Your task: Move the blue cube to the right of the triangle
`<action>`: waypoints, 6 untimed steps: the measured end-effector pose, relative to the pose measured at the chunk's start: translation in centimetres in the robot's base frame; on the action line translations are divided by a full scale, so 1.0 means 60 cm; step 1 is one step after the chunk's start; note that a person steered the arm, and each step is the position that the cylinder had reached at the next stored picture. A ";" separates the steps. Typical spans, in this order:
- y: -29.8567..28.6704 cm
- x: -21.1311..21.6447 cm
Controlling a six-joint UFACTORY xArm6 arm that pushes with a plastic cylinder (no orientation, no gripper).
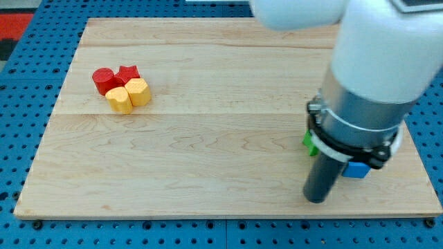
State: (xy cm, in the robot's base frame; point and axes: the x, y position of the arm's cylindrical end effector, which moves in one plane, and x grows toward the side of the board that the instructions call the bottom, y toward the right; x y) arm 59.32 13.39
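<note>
Camera view shows the pale wooden desk (208,138) on blue pegboard, with the white and grey arm (367,76) looming at the right. Its dark rod comes down to the tip (315,200) near the desk's near right edge. There is no gripper to spread or press together, just this rod. The blue cube (356,169) sits just right of the rod, partly hidden. A green block (309,142), shape unclear, peeks out left of the arm. Far left huddle a red cylinder (103,80), red star-like block (129,73), and two yellow blocks (119,101) (139,91), touching.

Four blocks (122,88) sat clustered touching at the board's (208,159) upper left; two more (356,169) lay lower right, behind the arm (360,104).
</note>
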 end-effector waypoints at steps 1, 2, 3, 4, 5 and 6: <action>0.027 0.000; 0.077 -0.002; 0.087 -0.006; 0.070 -0.024; 0.077 -0.057; 0.135 -0.077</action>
State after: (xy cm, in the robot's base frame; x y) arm 54.73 21.51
